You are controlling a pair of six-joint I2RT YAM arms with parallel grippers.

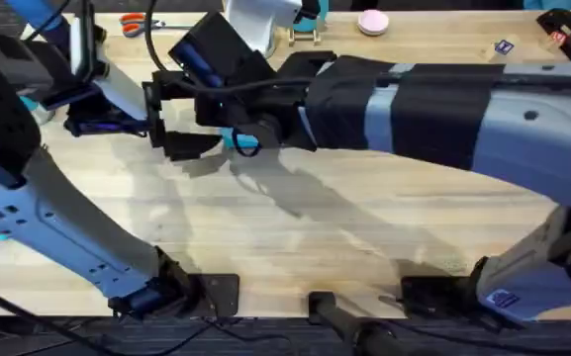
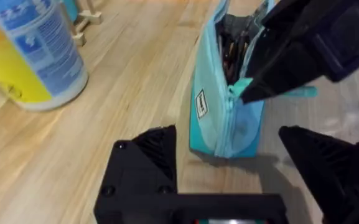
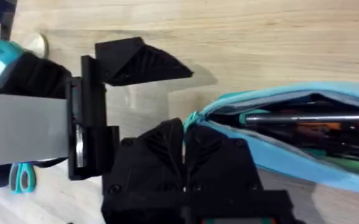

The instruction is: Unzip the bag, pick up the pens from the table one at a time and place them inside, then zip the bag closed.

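The turquoise bag (image 2: 226, 124) stands on the table (image 2: 123, 93) with its zipper partly open. Dark pens (image 3: 310, 117) lie inside it; they also show through the opening as pens (image 2: 229, 46) in the left wrist view. My right gripper (image 3: 184, 134) is shut on the zipper pull at the bag's (image 3: 291, 162) end, and the left wrist view shows that right gripper (image 2: 249, 92) pinching the teal tab. My left gripper (image 2: 228, 134) is open, one finger on each side of the same end, not touching it. From overhead the arms hide all but a sliver of the bag (image 1: 237, 141).
A blue, white and yellow cylindrical container (image 2: 30, 50) stands close beside the bag. Orange-handled scissors (image 1: 142, 22), a wooden stand (image 1: 305, 35) and a pink round object (image 1: 372, 22) lie along the far edge. Teal-handled scissors (image 3: 22, 177) lie near the left arm.
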